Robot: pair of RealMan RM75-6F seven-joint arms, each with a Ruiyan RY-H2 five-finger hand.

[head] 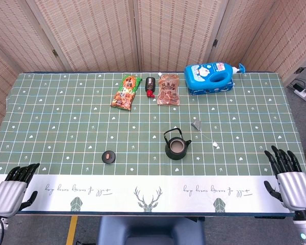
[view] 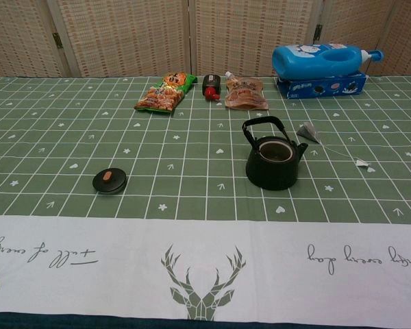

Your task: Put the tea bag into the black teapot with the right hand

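The black teapot [head: 175, 146] [view: 273, 162] stands lidless near the table's middle, its handle upright. A small grey tea bag [head: 197, 124] [view: 307, 131] lies behind and to the right of it, its string running to a white tag [head: 216, 146] [view: 362, 163]. The teapot's black lid [head: 108, 156] [view: 109, 180] rests on the cloth to the left. My right hand [head: 290, 178] hovers at the front right corner with fingers spread, holding nothing. At the front left corner, my left hand [head: 13, 189] is likewise empty with fingers apart. Neither hand shows in the chest view.
Along the back stand an orange snack bag [head: 126, 92] [view: 166, 92], a dark bottle [head: 150, 86] [view: 211, 87], a brown pouch [head: 169, 90] [view: 245, 93] and a blue detergent bottle [head: 211, 76] [view: 325, 59] on a blue pack. Folding screens enclose the table.
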